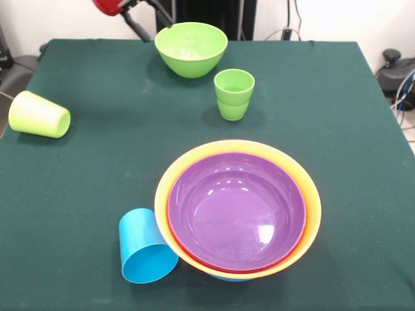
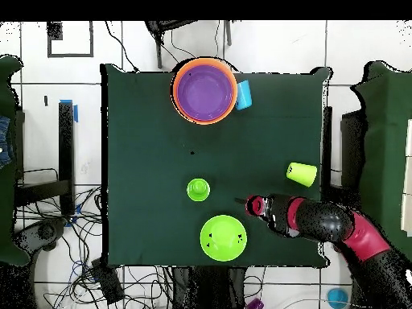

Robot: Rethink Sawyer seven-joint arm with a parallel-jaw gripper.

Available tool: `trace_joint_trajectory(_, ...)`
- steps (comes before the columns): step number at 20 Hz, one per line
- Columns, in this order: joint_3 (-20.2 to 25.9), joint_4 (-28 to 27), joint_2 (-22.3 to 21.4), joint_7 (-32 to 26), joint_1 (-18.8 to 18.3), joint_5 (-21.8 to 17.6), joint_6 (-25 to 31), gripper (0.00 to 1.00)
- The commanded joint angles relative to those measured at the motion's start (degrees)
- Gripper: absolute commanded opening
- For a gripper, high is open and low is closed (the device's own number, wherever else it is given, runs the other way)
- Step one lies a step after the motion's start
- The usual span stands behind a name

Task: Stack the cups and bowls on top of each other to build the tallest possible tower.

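Note:
The tower [image 1: 237, 208] stands near the front: a purple bowl nested in a red rim, inside a big orange bowl [image 1: 310, 194]; it also shows in the overhead view [image 2: 206, 91]. A sky blue cup [image 1: 146, 247] lies on its side, touching the tower's left. A ridged green cup [image 1: 234, 94] stands upright mid-table. A green bowl [image 1: 191, 48] stands upright at the back. A yellow-green cup [image 1: 39, 115] lies on its side at the left edge. My gripper [image 2: 244, 201] hovers beside the green bowl [image 2: 223, 238], holding nothing that shows. In the front view only its tip [image 1: 148, 23] shows, at the top edge.
The dark green table cloth [image 1: 84, 181] ends close to the yellow-green cup at the left edge. Cables and dark equipment [image 1: 397, 72] lie off the table at the right. My arm [image 2: 330, 224] reaches in over the table's corner.

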Motion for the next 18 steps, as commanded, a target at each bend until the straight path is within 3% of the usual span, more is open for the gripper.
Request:
trace_joint_trajectory(1,0.6,-8.4,0.2,-17.2,2.6,-6.4,6.6,1.0)
trace_joint_trajectory(7,-0.7,-11.2,4.0,-17.0,2.8,-7.6,5.4,1.0)
trace_joint_trajectory(18,-1.1,-9.4,10.6,-14.7,3.8,-8.3,2.6,1.0)
